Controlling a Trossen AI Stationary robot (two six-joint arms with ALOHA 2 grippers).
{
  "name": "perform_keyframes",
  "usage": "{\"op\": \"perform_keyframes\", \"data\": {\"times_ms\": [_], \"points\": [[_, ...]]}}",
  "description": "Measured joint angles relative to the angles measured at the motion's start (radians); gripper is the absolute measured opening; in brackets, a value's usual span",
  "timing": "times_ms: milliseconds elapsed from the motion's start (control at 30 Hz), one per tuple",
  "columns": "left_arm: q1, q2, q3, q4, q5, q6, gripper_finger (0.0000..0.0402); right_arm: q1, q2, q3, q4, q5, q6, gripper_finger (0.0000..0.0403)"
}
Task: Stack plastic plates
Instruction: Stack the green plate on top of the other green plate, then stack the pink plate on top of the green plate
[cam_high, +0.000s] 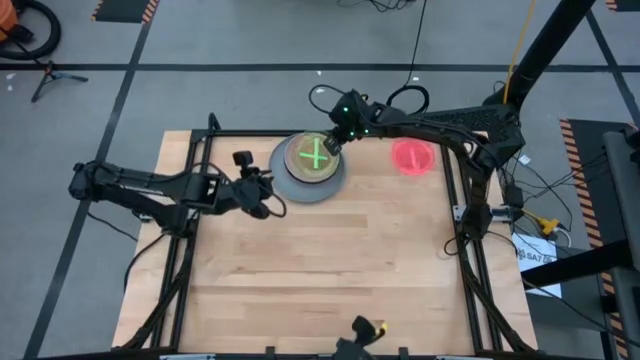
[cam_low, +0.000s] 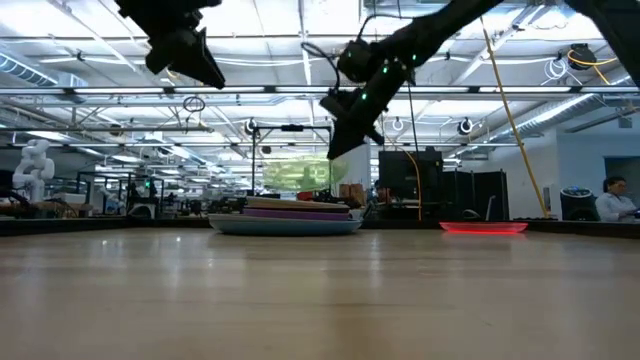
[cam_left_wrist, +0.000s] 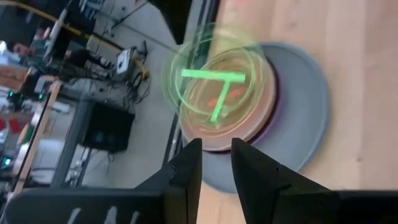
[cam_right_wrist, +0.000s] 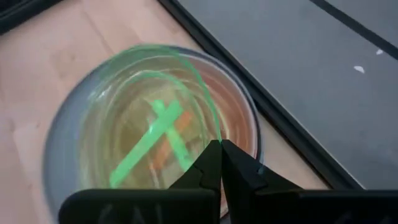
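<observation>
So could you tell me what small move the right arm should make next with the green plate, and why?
Probably lower it. The right gripper pinches the green plate by its rim, and the low view shows it hanging tilted just above the stack, not resting on it.

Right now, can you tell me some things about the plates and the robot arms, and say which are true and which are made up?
1. The right tool pinches the green plate by its rim. True.
2. The green plate lies flat on the stack. False: it is held above it.
3. The pink-red plate sits alone on the table. True.
4. The left tool holds a plate. False: it holds nothing.
</observation>
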Motion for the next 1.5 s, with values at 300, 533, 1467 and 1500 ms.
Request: {"op": "perform_keyframes", "data": {"times_ms": [300, 533, 1467, 1500], "points": [[0.089, 0.0, 0.0, -0.004, 0.02, -0.014, 0.0092, -0.041, 0.073, 0.0, 0.005, -0.002, 0.032, 0.0022], [0.091, 0.0, 0.0, -0.077, 0.022, -0.082, 0.0092, -0.04, 0.074, 0.0, -0.003, -0.003, 0.064, 0.0077], [0.122, 0.0, 0.0, -0.175, 0.022, -0.097, 0.0092, -0.083, -0.001, -0.139, -0.586, 0.289, 0.108, 0.0109], [0.127, 0.0, 0.0, -0.175, 0.021, -0.098, 0.0092, -0.09, -0.001, -0.159, -0.572, 0.291, 0.113, 0.0109]]}}
